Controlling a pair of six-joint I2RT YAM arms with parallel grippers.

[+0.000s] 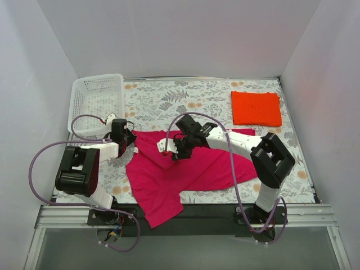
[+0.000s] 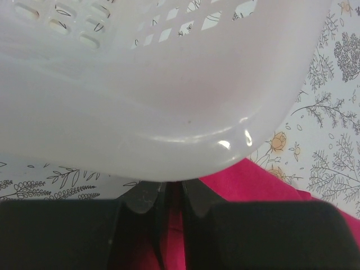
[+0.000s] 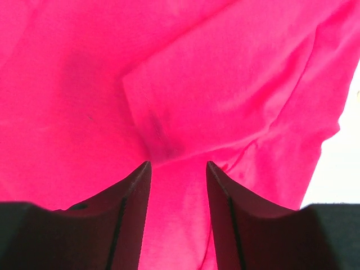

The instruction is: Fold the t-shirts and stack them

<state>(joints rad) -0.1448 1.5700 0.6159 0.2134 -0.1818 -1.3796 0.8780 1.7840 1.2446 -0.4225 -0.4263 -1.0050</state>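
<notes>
The magenta-pink t-shirt [image 1: 194, 169] lies spread and rumpled at the front middle of the table, with one part hanging over the near edge. My left gripper [image 1: 130, 138] is at its far left corner; in the left wrist view the jaws [image 2: 171, 188] stand nearly together with pink cloth [image 2: 247, 180] pinched between them. My right gripper [image 1: 173, 152] is over the shirt's upper middle. Its jaws [image 3: 178, 166] stand apart, tips at a fold of the pink cloth [image 3: 197, 84]. The orange-red t-shirt [image 1: 256, 108] lies folded in a rectangle at the back right.
The white perforated basket [image 1: 95, 79] stands at the back left, just beyond my left gripper; its rim [image 2: 169, 101] fills the upper left wrist view. A floral tablecloth [image 1: 169, 101] covers the table. Grey walls close in the left, back and right.
</notes>
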